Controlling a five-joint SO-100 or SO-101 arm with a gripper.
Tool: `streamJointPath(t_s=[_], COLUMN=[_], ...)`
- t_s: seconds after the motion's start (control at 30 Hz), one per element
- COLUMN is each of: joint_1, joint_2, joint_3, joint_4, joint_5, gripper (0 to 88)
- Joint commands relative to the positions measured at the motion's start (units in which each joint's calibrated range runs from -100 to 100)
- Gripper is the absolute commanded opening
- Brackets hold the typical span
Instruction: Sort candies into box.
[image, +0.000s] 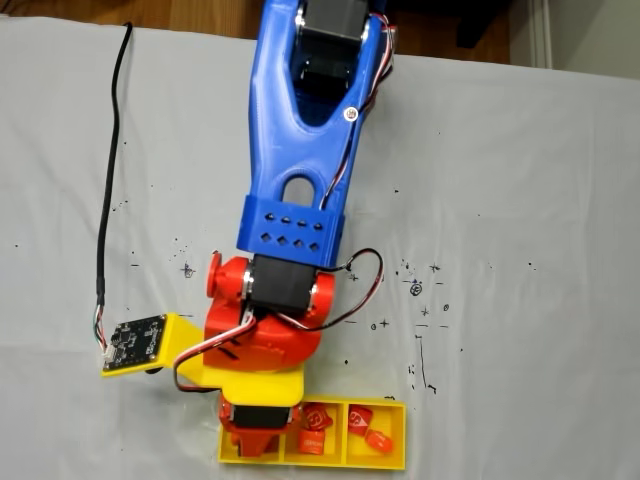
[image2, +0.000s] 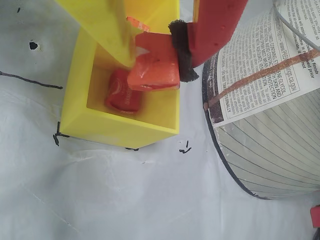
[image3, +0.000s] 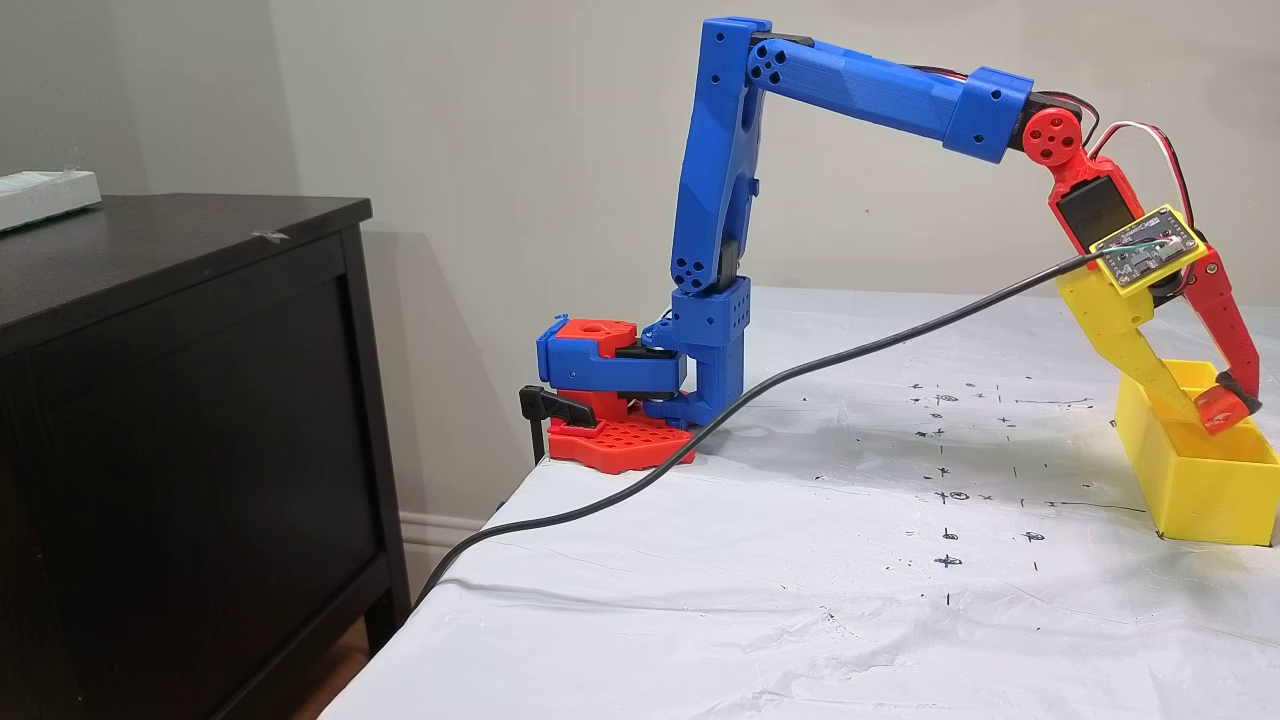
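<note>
The yellow box (image: 385, 463) sits at the near edge of the white cloth in a fixed view; its side wall (image3: 1200, 495) also shows from the side. My gripper (image2: 155, 62) is shut on an orange candy (image2: 155, 75) and hangs just above one end compartment, with a yellow finger on one side and a red finger with a black pad on the other. A red candy (image2: 122, 92) lies on that compartment's floor below. The middle compartment holds a red candy (image: 318, 415) and an orange candy (image: 310, 443). Two more candies (image: 366, 428) lie in the right compartment.
A grey ribbed cylinder with a printed paper label (image2: 270, 110) stands close to the right of the box in the wrist view. A black cable (image: 110, 180) runs to a circuit board (image: 135, 343) on the wrist. A dark cabinet (image3: 180, 400) stands beside the table.
</note>
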Motion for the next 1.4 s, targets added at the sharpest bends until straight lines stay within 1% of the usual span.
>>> streamJointPath(t_s=[0.0, 0.1, 0.2, 0.4, 0.5, 0.57, 0.63, 0.73, 1.07, 1.23, 1.37], joint_1=[0.3, 0.4, 0.6, 1.0, 1.2, 1.5, 1.7, 1.9, 2.2, 1.9, 1.2], joint_2=[-3.0, -3.6, -4.1, -5.8, -6.9, -8.2, -9.1, -10.8, -20.7, -32.2, -44.7], joint_3=[0.0, 0.6, 1.0, 2.4, 3.3, 3.7, 4.1, 5.2, 14.0, 25.6, 38.9], joint_4=[-1.2, -1.1, -0.8, -0.7, -1.0, -1.2, -1.2, -1.6, -3.4, -4.9, -5.2], joint_5=[0.7, 0.7, 0.6, 0.7, 0.7, 0.7, 0.7, 0.8, 0.1, -0.5, -0.5], gripper=[19.9, 25.8, 27.8, 28.0, 24.2, 10.8, 3.9, 0.2, 0.2, 0.2, 0.2])
